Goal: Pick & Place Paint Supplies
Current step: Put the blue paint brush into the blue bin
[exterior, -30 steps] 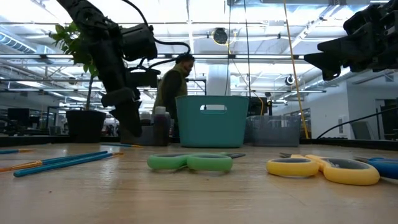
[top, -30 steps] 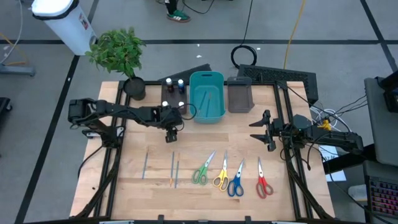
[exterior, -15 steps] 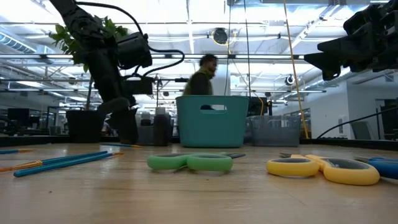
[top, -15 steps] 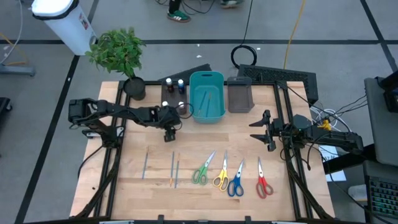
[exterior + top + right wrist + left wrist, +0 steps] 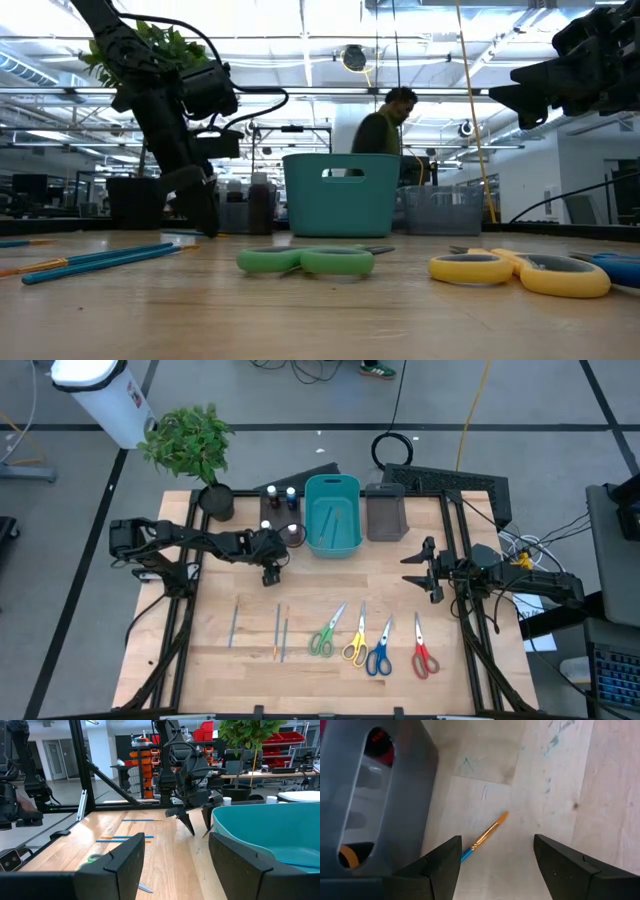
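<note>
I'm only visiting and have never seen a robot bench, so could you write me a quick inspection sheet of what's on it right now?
Surface: wooden table.
Job's things: green scissors, yellow scissors, blue scissors, red scissors; four brushes lying flat on the table; bottles beside the teal bin.
Clutter: dark grey bin, potted plant.
Grippers: left gripper open, empty, above a brush; right gripper open, empty, waiting.
Cables: black coil on the floor.
Surroundings: person passing behind.

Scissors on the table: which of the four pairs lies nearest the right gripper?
The red-handled scissors, last in the row on the right arm's side, below the right gripper; green, yellow and blue lie farther toward the brushes.
</note>
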Available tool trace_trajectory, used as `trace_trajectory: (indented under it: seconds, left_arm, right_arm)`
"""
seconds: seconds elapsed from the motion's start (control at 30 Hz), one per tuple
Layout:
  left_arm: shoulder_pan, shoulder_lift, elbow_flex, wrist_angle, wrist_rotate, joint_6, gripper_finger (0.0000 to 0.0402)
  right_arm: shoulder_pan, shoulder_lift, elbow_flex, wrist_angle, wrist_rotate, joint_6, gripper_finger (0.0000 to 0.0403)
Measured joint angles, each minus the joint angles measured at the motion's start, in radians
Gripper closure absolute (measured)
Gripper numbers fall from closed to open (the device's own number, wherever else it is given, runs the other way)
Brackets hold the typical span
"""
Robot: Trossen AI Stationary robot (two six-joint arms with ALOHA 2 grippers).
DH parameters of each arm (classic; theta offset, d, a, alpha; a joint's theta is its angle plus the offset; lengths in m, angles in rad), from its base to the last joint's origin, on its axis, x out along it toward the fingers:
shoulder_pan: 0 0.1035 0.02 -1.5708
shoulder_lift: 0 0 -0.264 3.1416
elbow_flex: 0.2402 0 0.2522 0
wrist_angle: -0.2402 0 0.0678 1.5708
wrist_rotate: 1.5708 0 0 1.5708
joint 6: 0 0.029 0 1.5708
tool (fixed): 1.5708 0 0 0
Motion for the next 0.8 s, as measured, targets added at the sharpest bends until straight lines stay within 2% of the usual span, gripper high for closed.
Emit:
trace_trajectory:
  seconds: [0.37,0.5,0.63,0.8]
  left_arm:
    - [0.002,0.0,0.0,-0.052,0.1,-0.047,0.0149]
    - [-0.001,0.0,0.0,-0.054,0.101,-0.029,0.0155]
    - [-0.002,0.001,0.0,-0.055,0.105,-0.019,0.0194]
    - [-0.002,0.001,-0.001,-0.058,0.119,-0.045,0.0279]
  right_arm:
    - [0.0,0.0,0.0,0.0,0.0,0.0,0.019]
    - [0.0,0.0,0.0,0.0,0.0,0.0,0.019]
    - [0.0,0.0,0.0,0.0,0.0,0.0,0.019]
    - [0.0,0.0,0.0,0.0,0.0,0.0,0.019]
